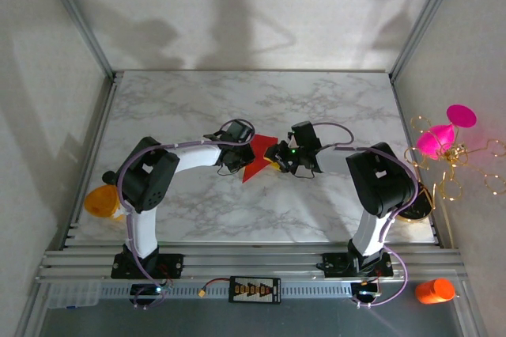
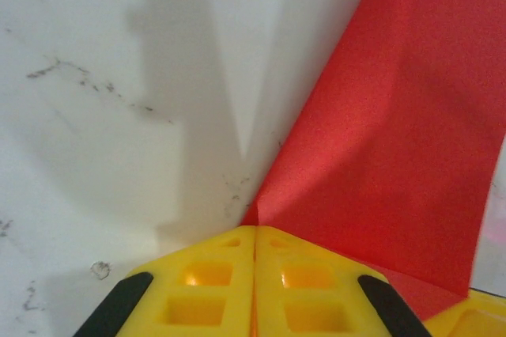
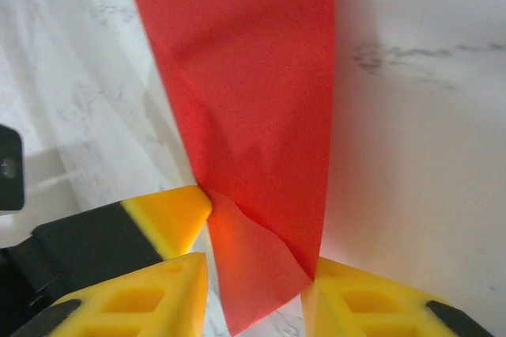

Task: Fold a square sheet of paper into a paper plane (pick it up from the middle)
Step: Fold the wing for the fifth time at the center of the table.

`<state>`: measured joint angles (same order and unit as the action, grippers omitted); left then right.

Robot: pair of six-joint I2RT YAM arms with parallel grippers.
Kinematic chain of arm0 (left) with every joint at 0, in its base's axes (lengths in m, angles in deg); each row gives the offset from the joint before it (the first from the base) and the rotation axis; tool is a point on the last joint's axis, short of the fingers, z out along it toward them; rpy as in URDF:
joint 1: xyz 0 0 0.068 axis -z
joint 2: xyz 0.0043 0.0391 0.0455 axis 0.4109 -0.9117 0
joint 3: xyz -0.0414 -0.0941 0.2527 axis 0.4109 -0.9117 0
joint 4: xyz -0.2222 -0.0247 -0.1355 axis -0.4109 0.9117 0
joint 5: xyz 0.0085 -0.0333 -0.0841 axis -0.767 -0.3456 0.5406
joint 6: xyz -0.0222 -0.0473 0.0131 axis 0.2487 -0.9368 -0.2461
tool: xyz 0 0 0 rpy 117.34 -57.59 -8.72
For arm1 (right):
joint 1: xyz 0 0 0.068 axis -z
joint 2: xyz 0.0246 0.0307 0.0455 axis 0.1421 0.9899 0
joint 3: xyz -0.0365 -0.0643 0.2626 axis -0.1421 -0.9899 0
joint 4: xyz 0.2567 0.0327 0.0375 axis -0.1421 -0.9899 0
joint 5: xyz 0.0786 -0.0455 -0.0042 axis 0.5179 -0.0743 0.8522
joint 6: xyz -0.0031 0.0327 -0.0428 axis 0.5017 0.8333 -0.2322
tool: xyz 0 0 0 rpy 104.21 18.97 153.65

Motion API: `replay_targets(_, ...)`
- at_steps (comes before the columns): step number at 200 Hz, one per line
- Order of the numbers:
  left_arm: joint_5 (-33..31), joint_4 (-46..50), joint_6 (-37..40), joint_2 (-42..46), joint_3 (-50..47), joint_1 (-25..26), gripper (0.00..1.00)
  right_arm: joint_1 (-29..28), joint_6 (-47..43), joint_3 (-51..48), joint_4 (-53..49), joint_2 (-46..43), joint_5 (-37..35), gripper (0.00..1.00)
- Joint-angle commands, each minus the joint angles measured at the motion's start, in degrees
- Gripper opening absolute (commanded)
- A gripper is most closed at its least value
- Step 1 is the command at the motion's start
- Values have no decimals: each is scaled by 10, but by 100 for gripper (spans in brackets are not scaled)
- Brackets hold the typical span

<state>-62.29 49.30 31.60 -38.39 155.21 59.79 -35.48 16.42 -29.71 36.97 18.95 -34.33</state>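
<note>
Where both grippers meet, red paper (image 1: pixel 258 160) between

Your two arms reach inward from their bases at the near bench edge, and the wrists meet mid-bench. Your left end effector (image 2: pixel 254 274) has its yellow fingers pressed together. Your right end effector (image 3: pixel 257 274) has its fingers parted, paper (image 3: pixel 245 115) between them.

Overhead rear view of whole table (image 1: pixel 261 210); both wrist views close on shared red paper (image 1: pixel 257 159).
</note>
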Motion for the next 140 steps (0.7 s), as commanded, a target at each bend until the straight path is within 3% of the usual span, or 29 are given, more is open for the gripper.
replay_targets(1,-19,39,9,-20,3,-2,8,-5,-4,5,30,3,25,35)
replay_targets(140,-22,44,18,-8,17,-3,8,-2,-26,29,3,40,23,20)
